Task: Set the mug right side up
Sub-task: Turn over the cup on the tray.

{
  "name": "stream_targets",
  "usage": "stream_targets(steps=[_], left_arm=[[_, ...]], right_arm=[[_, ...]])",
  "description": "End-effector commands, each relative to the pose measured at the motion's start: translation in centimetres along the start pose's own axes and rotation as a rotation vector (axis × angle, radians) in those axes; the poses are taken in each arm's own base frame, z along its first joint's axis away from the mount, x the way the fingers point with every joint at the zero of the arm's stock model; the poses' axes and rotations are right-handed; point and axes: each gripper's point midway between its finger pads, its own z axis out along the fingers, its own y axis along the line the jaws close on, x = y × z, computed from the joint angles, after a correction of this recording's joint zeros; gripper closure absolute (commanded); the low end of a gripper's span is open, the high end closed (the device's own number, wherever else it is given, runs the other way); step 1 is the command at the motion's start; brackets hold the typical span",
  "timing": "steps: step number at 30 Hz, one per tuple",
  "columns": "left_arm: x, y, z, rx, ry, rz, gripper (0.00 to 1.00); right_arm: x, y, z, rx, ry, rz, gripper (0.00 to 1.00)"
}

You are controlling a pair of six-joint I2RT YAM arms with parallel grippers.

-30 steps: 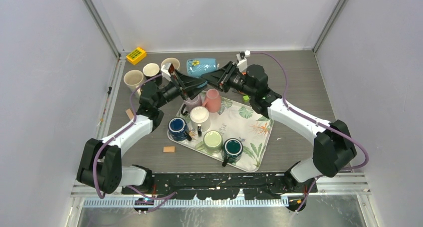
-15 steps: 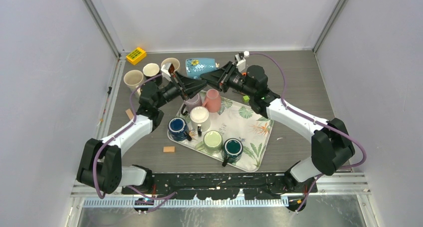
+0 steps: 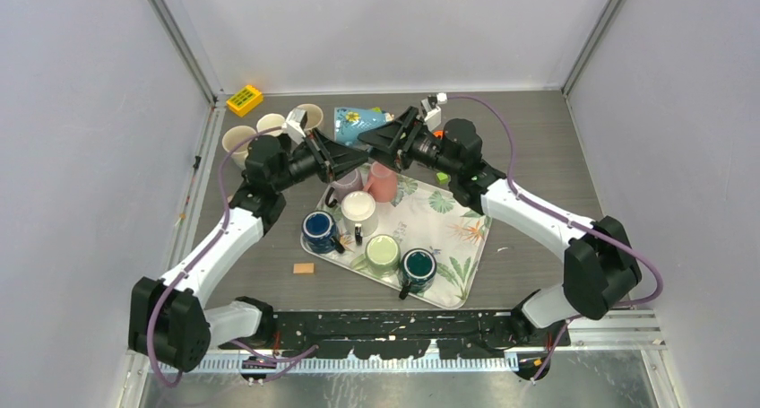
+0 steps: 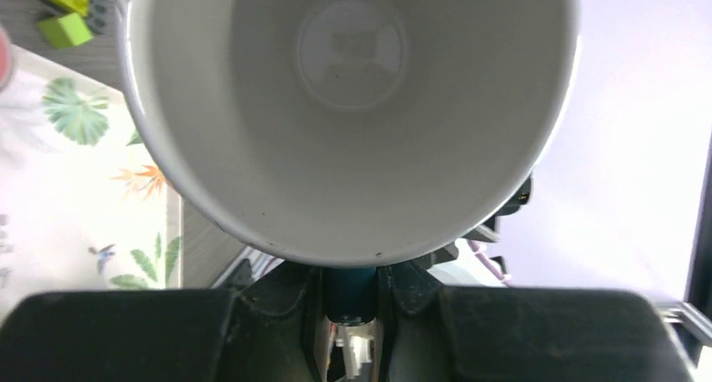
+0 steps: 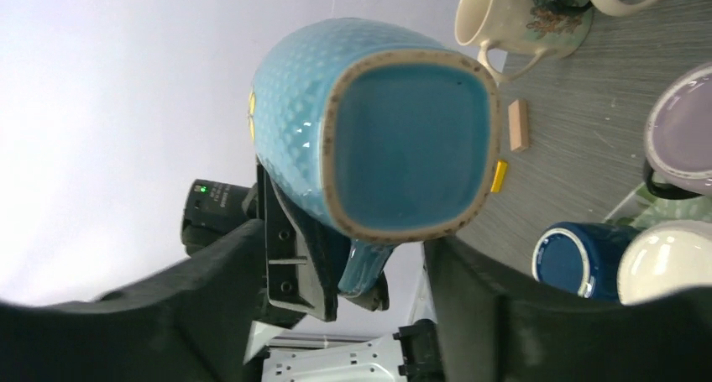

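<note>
The top camera is looking steeply down over the whole desk from above its near edge. Both wrist cameras are facing the mug at close range from opposite ends, the left one also catching the tray below it.

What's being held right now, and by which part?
The left gripper is shut on the teal handle of the light blue dimpled ceramic mug; the right gripper is open.

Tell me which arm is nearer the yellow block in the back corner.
Left. The left arm lies just toward the bases, slightly right of the yellow block; the right arm is farther right, past the blue mug.
</note>
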Motion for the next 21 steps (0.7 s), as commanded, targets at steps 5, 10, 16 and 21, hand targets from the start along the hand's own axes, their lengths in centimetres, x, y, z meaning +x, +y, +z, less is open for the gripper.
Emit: stream_targets(steps=[5, 10, 16, 21], left_arm=[[-0.6, -2.6, -2.6, -0.108, -0.090, 0.298, 1.00], [-1.8, -1.2, -4.8, -0.299, -0.158, 0.408, 1.00], [-4.1, 2.2, -8.9, -0.600, -0.265, 0.531, 1.00], [-6.2, 4.2, -11.9, -0.800, -0.348, 0.614, 1.00]], right_arm=[[-1.0, 2.2, -1.9, 0.044, -0.058, -0.144, 0.05], [-1.7, 1.0, -3.5, 0.173, -0.097, -0.240, 0.00], [-2.4, -0.4, -5.8, 0.305, -0.136, -0.332, 0.00], [-3.0, -0.9, -7.6, 0.377, -0.170, -0.403, 0.00]])
